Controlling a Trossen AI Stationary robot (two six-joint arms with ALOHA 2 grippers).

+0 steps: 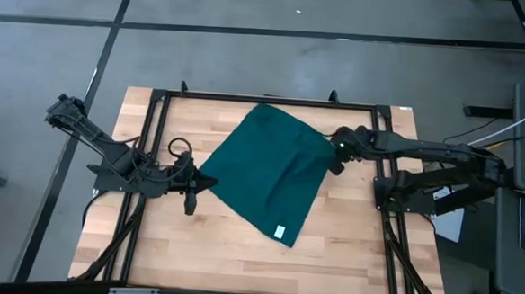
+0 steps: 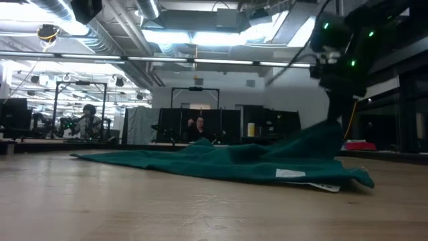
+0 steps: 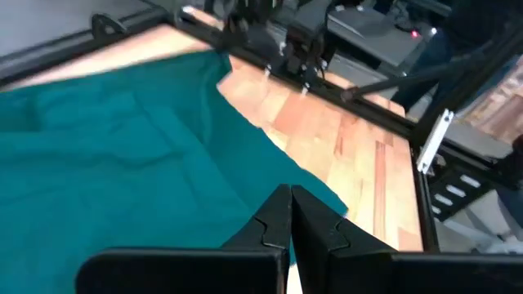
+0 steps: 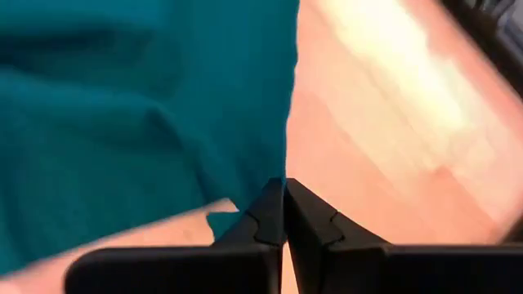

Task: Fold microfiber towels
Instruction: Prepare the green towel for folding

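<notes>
High view. Towel (image 1: pixel 266 170): dark teal-green cloth, spread at a slant across the middle of the wooden table (image 1: pixel 230 258); small white tag (image 1: pixel 280 232) near its nearest corner. Left tool (image 1: pixel 199 185): well above the towel's left corner, not touching it. Right tool (image 1: pixel 334 156): at the towel's right corner. Black metal frame (image 1: pixel 274 100) runs around the table top.

Low view. Towel (image 2: pixel 221 162) lies low on the table (image 2: pixel 134 207), with its right side pulled up into a peak under the right arm (image 2: pixel 341 60), which comes down from above. White tag (image 2: pixel 289 173) shows on the near fold. Two people (image 2: pixel 87 120) sit far behind in the room.

Left wrist view. Left tool (image 3: pixel 290 214): fingers pressed together, with the towel (image 3: pixel 122 163) edge lying below their tips; no cloth is pinched between them.

Right wrist view. Right tool (image 4: pixel 283 204): fingers closed together, gripping the towel (image 4: pixel 139 106) at its corner, the cloth hanging from the tips over the table (image 4: pixel 384 131).
</notes>
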